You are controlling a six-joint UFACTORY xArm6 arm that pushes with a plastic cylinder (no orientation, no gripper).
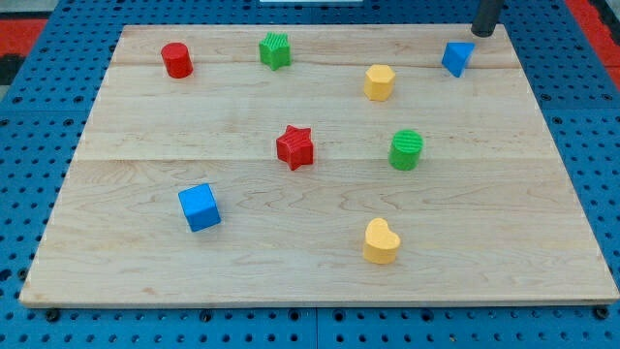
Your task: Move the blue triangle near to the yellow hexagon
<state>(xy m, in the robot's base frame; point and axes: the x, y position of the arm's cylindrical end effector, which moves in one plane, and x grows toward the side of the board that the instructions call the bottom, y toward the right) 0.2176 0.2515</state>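
The blue triangle (pixel 457 57) lies near the board's top right corner. The yellow hexagon (pixel 379 82) sits to its left and slightly lower, about a block's width of bare wood between them. My tip (pixel 481 32) is at the view's top right, just above and to the right of the blue triangle, close to it but with a small gap showing.
A red cylinder (pixel 176 60) and a green star-like block (pixel 275 49) lie at the top left. A red star (pixel 294 147) and a green cylinder (pixel 406 149) sit mid-board. A blue cube (pixel 200 207) and a yellow heart (pixel 381 241) lie near the bottom. The wooden board (pixel 126 126) rests on blue pegboard.
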